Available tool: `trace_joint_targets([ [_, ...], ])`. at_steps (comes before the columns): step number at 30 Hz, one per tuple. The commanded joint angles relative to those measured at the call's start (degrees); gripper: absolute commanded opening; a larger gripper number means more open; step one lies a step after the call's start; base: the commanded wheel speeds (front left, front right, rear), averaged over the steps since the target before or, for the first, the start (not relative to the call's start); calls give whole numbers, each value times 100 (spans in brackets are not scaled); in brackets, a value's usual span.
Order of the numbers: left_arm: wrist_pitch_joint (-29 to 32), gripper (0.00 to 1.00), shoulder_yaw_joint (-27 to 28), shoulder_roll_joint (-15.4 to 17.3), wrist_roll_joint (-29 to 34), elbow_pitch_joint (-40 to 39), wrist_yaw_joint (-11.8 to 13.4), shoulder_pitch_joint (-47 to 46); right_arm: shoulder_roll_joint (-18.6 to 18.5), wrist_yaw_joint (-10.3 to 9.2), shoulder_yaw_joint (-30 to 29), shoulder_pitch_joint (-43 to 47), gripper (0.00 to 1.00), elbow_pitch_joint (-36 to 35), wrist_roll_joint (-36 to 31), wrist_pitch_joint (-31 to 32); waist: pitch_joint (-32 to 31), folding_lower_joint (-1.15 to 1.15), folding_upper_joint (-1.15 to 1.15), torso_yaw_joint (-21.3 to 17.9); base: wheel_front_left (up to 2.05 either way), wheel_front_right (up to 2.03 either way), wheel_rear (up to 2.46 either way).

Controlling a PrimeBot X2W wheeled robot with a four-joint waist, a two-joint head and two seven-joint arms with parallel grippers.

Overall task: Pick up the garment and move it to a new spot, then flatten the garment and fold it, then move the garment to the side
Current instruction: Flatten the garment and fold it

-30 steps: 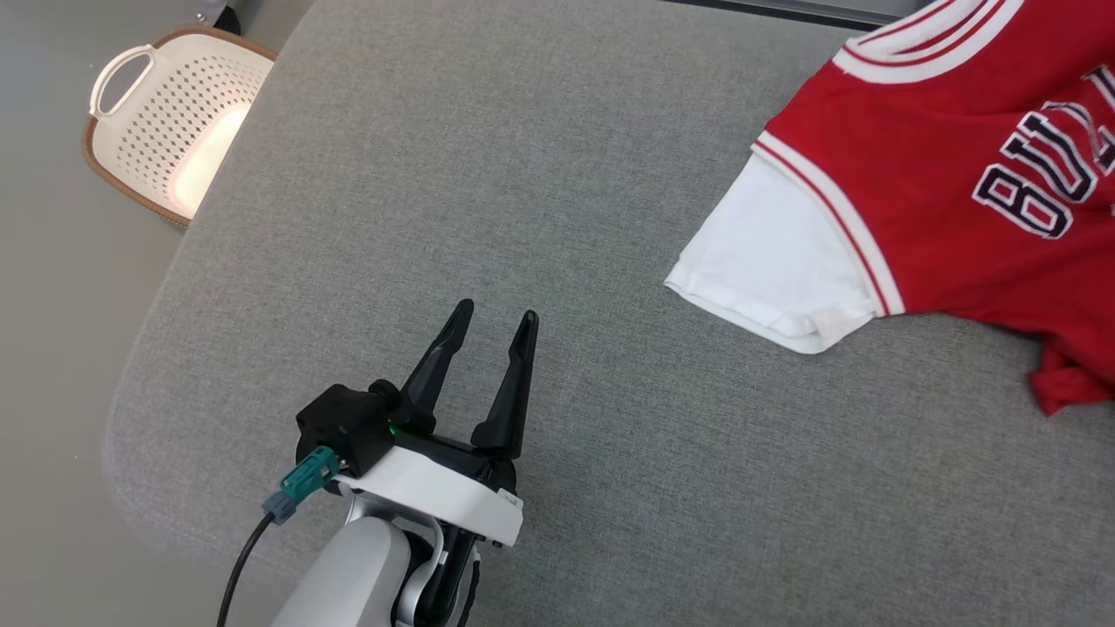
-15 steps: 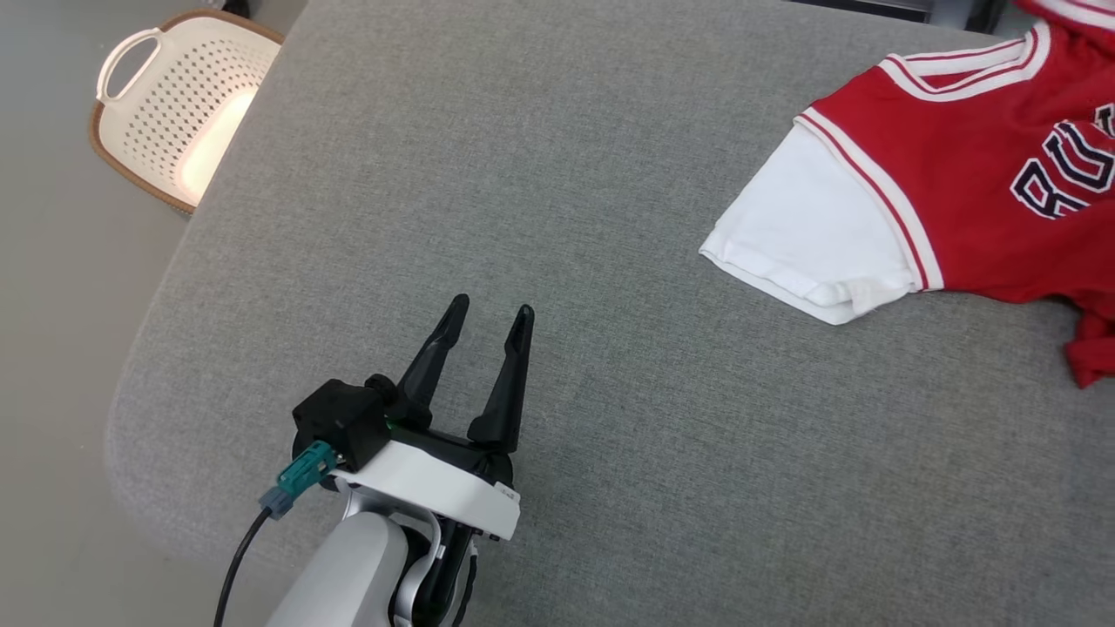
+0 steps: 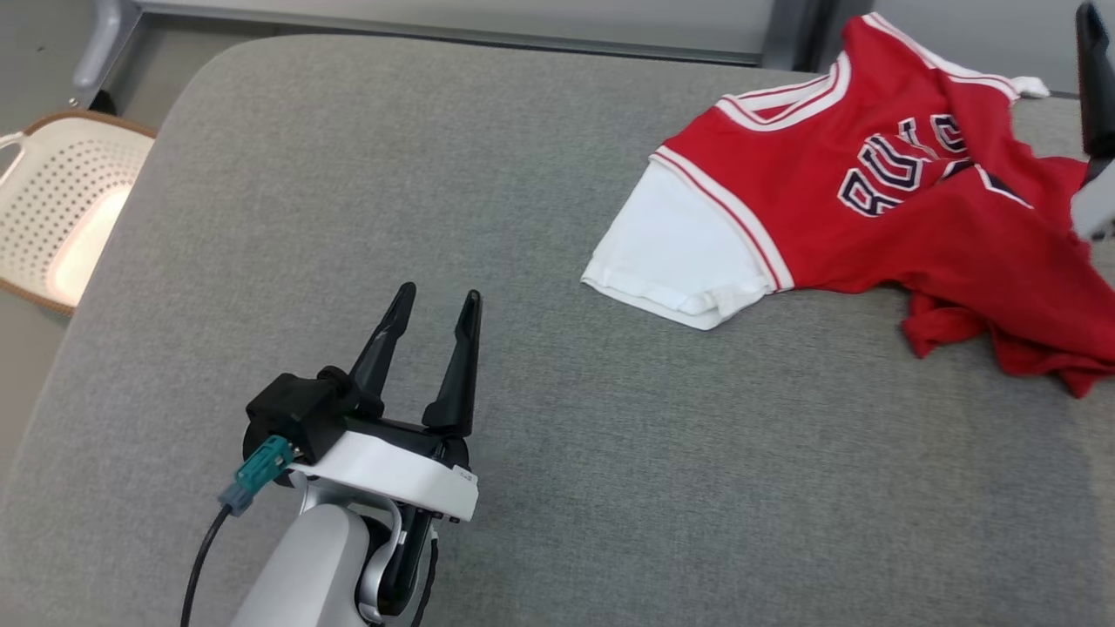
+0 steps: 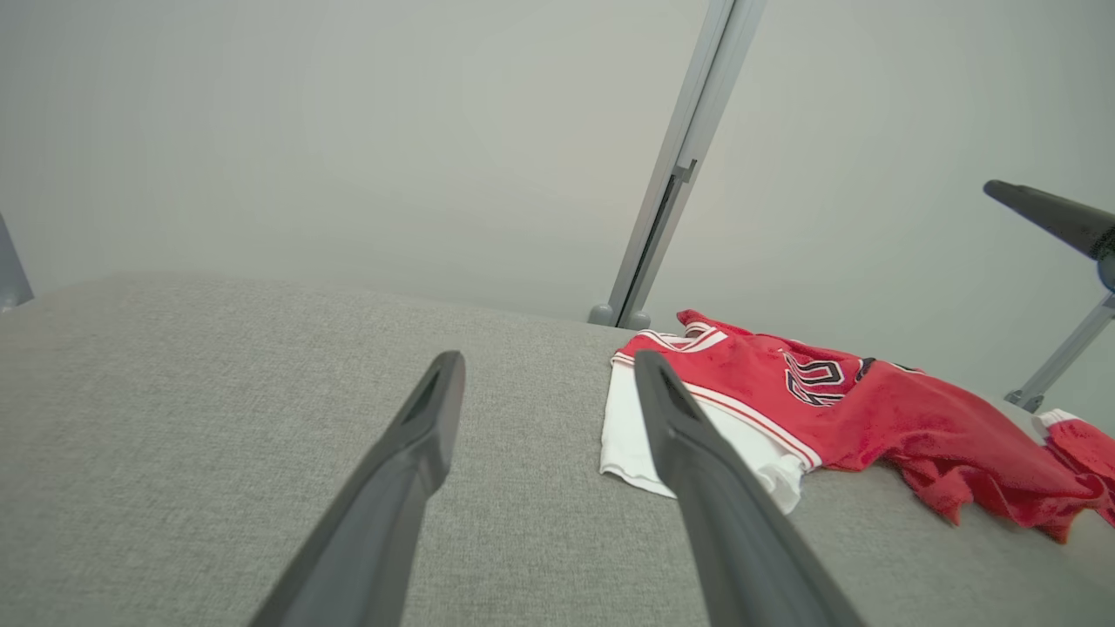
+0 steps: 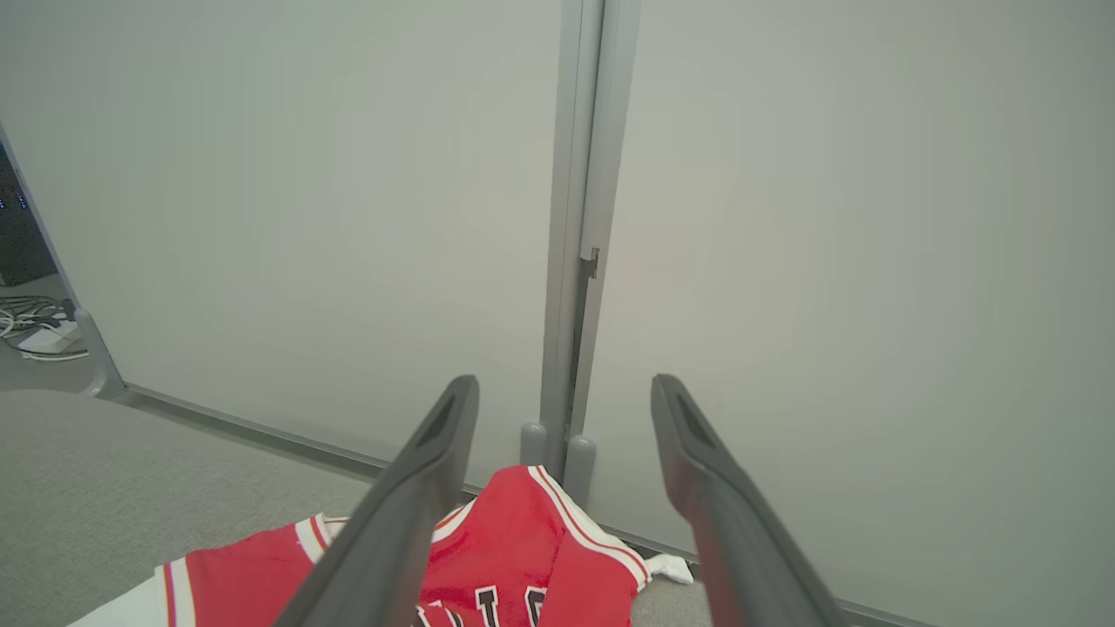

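Note:
The garment [image 3: 871, 218] is a red jersey with white sleeves and dark lettering. It lies rumpled on the grey padded table [image 3: 610, 488] at the far right, one white sleeve spread flat towards the middle. My left gripper [image 3: 440, 296] stands open over bare table at the near left, well apart from the garment [image 4: 836, 401]; nothing lies between its tips [image 4: 549, 361]. My right gripper [image 5: 564, 383] is open and empty, hovering above the garment [image 5: 505, 557]. One of its dark fingers [image 3: 1094, 78] shows at the right edge.
A white perforated basket [image 3: 52, 209] with a brown rim stands on the floor off the table's left edge. Pale wall panels with a grey post [image 5: 579, 218] rise just behind the table's far edge. Cables [image 5: 35, 326] lie on the floor at the far left.
The head camera has swung, so the garment and basket sit further left in the picture. My right gripper has opened and a finger of it now shows. The left gripper stays open.

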Motion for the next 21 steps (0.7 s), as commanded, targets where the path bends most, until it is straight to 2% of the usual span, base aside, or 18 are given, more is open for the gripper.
trace_joint_targets([
  [1,-26,100,68,27,43,9,-26,46,95,-1,-156,351,100,-110,95,-121,-274,0,0,-329,0,0,0],
  [7,-26,100,284,26,155,27,-73,167,619,-1,-863,2015,100,-786,123,-417,-489,0,0,-814,0,0,0],
  [12,-25,100,399,24,227,52,-117,263,1355,0,-1542,3277,100,-1412,32,-544,-552,0,0,-1105,0,0,0],
  [16,-26,100,437,23,275,86,-151,315,1880,0,-1832,3973,100,-1786,-126,-487,-584,0,0,-1267,0,0,0],
  [21,-26,100,382,25,322,142,-196,327,2213,0,-1868,4300,100,-2010,-293,-341,-561,0,0,-1321,0,0,0],
])
